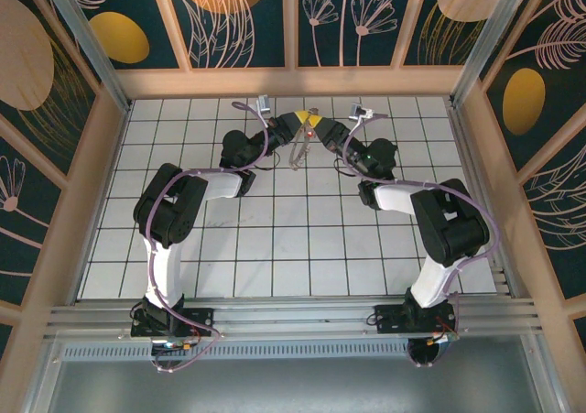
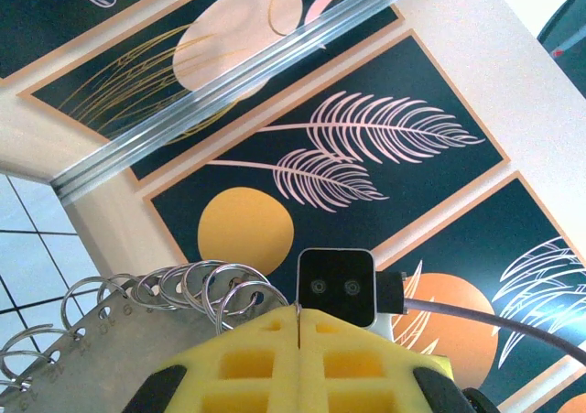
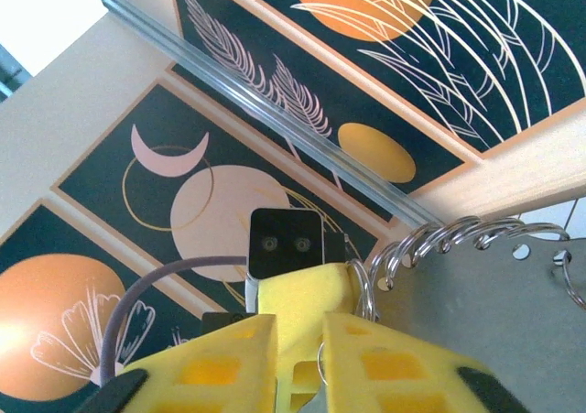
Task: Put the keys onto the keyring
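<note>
Item: left gripper [image 2: 299, 320], jaws pressing flush together with only a seam showing. It is apparently pinching the keyring [image 2: 183, 289], whose row of wire loops is fanning out to the left of the fingertips along a grey metal plate [image 2: 82, 358]. Item: right gripper [image 3: 299, 331], jaws standing narrowly apart, with a thin wire loop sitting in the gap (gripped or merely lying there, not determinable). Both grippers are meeting nose to nose above the far middle of the table [image 1: 275, 248], and the keyring appears to be hanging between and just beneath them. Seen from the right jaws, the loops are lying just to the right, their row running away rightward, so the right gripper is judged the nearer to a free loop. Key: too small to place with confidence.
</note>
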Controlling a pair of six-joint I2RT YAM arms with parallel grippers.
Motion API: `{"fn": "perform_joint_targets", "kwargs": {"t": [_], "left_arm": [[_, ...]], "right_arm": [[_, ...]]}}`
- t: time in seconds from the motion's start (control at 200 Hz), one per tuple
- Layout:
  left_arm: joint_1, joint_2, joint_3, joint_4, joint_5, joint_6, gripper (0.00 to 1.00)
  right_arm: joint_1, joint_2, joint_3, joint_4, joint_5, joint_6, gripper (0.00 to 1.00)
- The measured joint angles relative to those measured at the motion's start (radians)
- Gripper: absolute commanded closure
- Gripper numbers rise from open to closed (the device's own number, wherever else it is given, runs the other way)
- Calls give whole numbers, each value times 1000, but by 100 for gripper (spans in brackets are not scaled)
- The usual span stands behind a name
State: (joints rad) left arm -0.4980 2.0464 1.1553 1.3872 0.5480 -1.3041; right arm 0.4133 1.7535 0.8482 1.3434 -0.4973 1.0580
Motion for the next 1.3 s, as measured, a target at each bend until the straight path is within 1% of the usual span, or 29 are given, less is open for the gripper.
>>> {"fn": "perform_joint_targets", "kwargs": {"t": [0.055, 0.541, 0.576, 0.596, 0.651, 0.691, 0.821, 0.936, 1.301], "left_arm": [[0, 0, 0, 0, 0, 0, 100], [-2, 0, 0, 0, 0, 0, 100], [-2, 0, 0, 0, 0, 0, 100], [-2, 0, 0, 0, 0, 0, 100], [-2, 0, 0, 0, 0, 0, 100], [-2, 0, 0, 0, 0, 0, 100], [-2, 0, 0, 0, 0, 0, 100], [-3, 0, 0, 0, 0, 0, 100], [-3, 0, 0, 0, 0, 0, 100]], "right_arm": [[0, 2, 3, 1, -1, -4, 100], [-1, 11, 11, 3, 0, 0, 100], [-2, 11, 10, 8, 0, 1, 88], [-4, 11, 8, 12, 0, 5, 84], [-11, 11, -2, 26, 0, 14, 77], [-19, 11, -14, 34, 1, 25, 74], [-47, 8, -53, 45, 7, 26, 70], [-47, 7, -55, 45, 7, 26, 67], [-14, 7, -16, 45, 6, 25, 66]]}}
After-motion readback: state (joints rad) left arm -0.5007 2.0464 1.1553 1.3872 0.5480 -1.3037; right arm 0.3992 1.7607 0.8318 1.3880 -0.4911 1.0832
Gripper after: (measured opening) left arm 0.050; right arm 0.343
